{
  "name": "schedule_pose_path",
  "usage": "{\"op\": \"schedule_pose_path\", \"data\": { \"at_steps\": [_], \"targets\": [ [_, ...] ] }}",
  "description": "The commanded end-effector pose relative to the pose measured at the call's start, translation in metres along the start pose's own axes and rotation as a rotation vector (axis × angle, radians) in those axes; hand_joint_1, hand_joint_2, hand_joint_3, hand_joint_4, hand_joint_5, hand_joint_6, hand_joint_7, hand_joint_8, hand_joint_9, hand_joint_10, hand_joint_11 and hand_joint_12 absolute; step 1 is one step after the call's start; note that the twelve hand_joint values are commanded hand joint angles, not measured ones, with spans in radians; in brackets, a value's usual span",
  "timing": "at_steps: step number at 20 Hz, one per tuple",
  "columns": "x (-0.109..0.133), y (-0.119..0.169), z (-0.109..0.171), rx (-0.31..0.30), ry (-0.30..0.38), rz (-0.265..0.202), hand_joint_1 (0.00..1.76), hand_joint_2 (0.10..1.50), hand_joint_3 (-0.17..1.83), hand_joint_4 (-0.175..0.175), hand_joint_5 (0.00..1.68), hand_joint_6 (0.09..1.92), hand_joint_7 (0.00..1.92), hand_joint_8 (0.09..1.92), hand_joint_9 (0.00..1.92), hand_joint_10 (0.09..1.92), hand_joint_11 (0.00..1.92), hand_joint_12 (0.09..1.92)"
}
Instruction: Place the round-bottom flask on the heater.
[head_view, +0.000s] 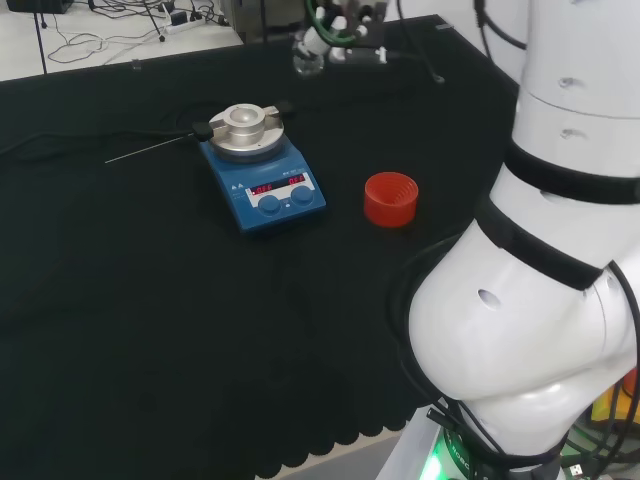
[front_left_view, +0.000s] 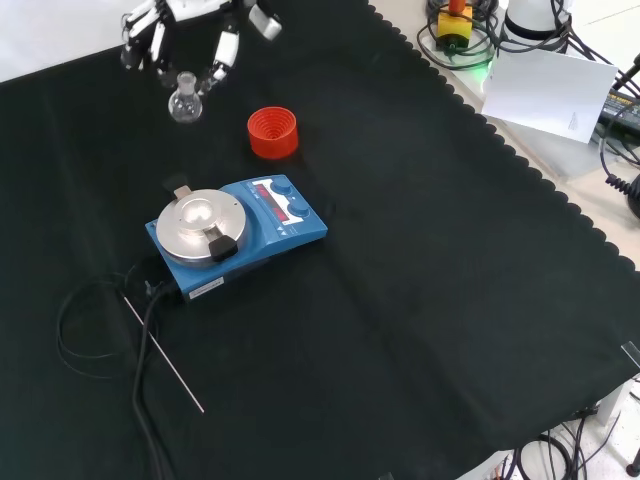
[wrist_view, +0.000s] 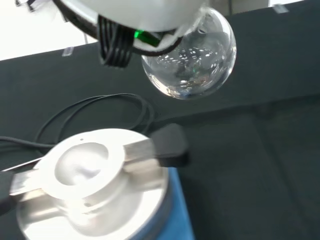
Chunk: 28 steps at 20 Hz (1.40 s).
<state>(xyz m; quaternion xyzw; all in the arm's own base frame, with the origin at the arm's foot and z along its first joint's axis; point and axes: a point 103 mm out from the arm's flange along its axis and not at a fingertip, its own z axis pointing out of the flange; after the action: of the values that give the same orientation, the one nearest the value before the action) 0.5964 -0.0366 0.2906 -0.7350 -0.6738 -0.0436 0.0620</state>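
Front view: hand (front_left_view: 190, 30) seemingly pinches the upright round-bottom flask (front_left_view: 185, 100), neck up, above the cloth

My head camera sits behind and above my arm's base, looking down across the black cloth (head_view: 150, 330); my own white links (head_view: 540, 300) crowd its three to five o'clock. The front camera faces me from the opposite side, high up, looking down on the cloth, about a quarter turn off. Both share the blue heater (head_view: 262, 170) and the red ribbed ring (head_view: 390, 199). My wrist camera peers past my palm, very close: the heater's metal top looms large below the round-bottom flask (wrist_view: 190, 62).
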Motion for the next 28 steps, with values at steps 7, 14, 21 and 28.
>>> {"op": "schedule_pose_path", "data": {
  "at_steps": [7,14,21,28],
  "targets": [
    [0.075,0.019,0.046,0.104,0.004,-0.111,1.14,0.64,0.77,0.018,1.19,0.88,0.32,0.66,0.59,0.60,0.25,1.37],
    [0.078,0.025,0.060,0.128,0.003,-0.114,1.14,0.64,0.77,0.017,1.18,0.88,0.32,0.66,0.59,0.60,0.25,1.37],
    [0.080,0.034,0.074,0.164,0.011,-0.113,1.14,0.64,0.78,0.016,1.18,0.89,0.32,0.66,0.58,0.60,0.25,1.37],
    [0.079,0.040,0.089,0.181,0.004,-0.114,1.14,0.64,0.78,0.015,1.18,0.89,0.32,0.66,0.58,0.60,0.25,1.37]
  ]
}}
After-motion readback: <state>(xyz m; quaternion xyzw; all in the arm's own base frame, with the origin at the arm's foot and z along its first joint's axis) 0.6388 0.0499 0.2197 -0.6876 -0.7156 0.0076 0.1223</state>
